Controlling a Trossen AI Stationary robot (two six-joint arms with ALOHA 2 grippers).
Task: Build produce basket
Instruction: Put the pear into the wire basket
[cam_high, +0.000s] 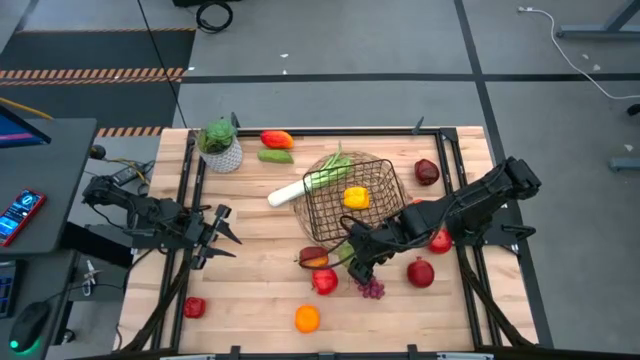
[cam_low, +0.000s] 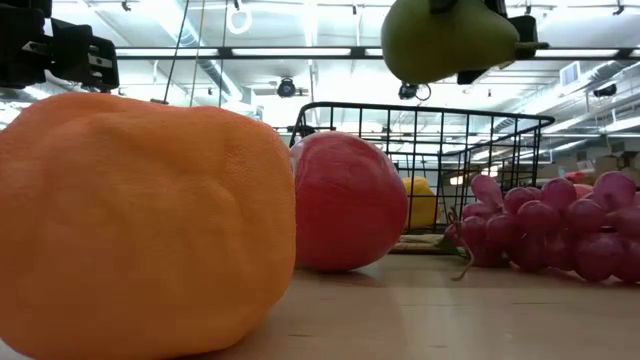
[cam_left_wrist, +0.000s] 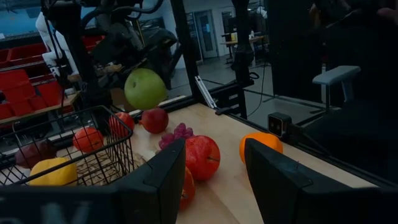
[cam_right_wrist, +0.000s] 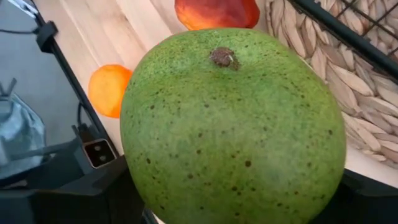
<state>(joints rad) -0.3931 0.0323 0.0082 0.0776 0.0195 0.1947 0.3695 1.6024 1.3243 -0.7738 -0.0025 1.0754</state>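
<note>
Filling the right wrist frame, the speckled green pear (cam_right_wrist: 233, 124), a light, rigid, slick toy best gripped across its widest girth, sits clamped in the right claw (cam_high: 357, 262) at lower centre, just outside the basket (cam_high: 352, 200); the left claw (cam_high: 222, 235) waits half-apart, empty.

The right arm reaches from the right edge of the high view toward lower centre, its right gripper (cam_high: 357, 262) raised off the table and closed around a green fruit (cam_left_wrist: 145, 88). The left arm waits at centre left, its left gripper (cam_high: 222, 236) partly open, holding nothing, fingers pointing right.
</note>
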